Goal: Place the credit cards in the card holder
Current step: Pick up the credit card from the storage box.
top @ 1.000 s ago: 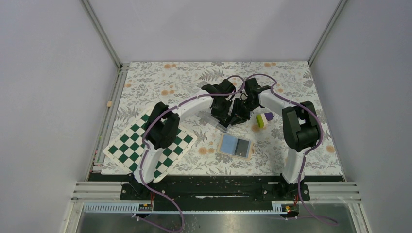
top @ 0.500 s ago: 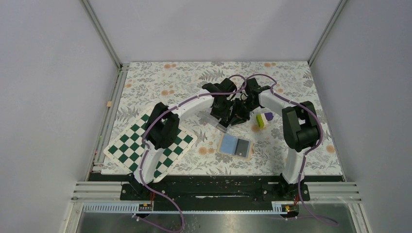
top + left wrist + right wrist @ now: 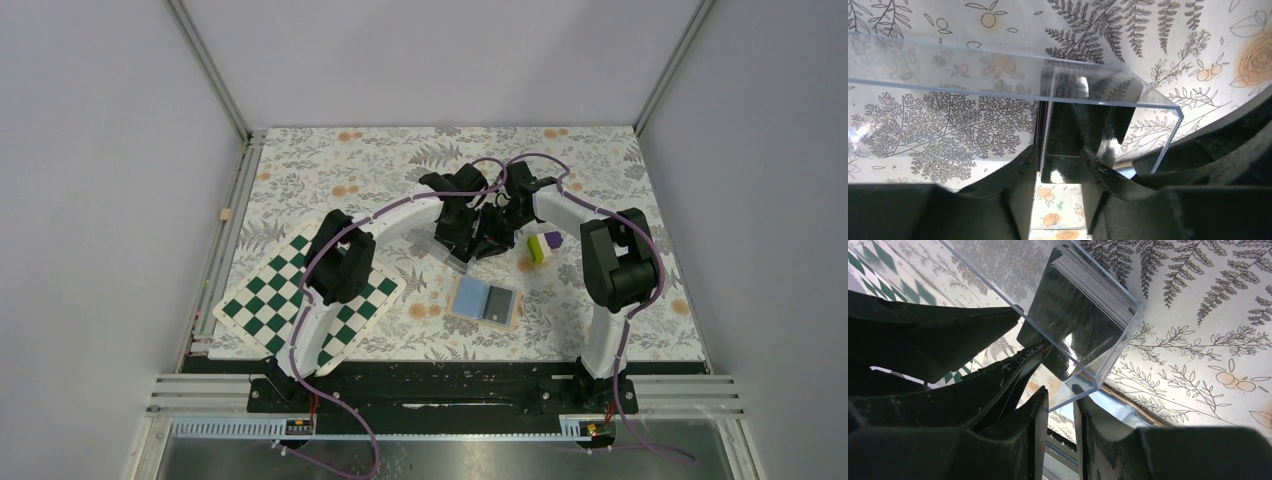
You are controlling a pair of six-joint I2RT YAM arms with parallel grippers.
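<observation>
The tan card holder [image 3: 470,296] lies open on the table, blue lining up, with one dark credit card [image 3: 498,303] on its right half. Just behind it, both grippers meet at a clear plastic box [image 3: 452,256]. A stack of black credit cards [image 3: 1075,315] stands in the box's end. One card [image 3: 1062,162] sticks out of the box. My left gripper [image 3: 1060,156] is open, its fingers close on either side of that card's end. My right gripper [image 3: 1060,392] is shut on the box's corner wall [image 3: 1083,385].
A purple and yellow-green block [image 3: 540,246] sits just right of the grippers. A green-and-white chequered board [image 3: 300,300] lies under the left arm's elbow. The two arms crowd together over the box.
The left gripper's jaws have widened around the cards. Both arms have stayed in about the same place. The right gripper keeps its hold.
</observation>
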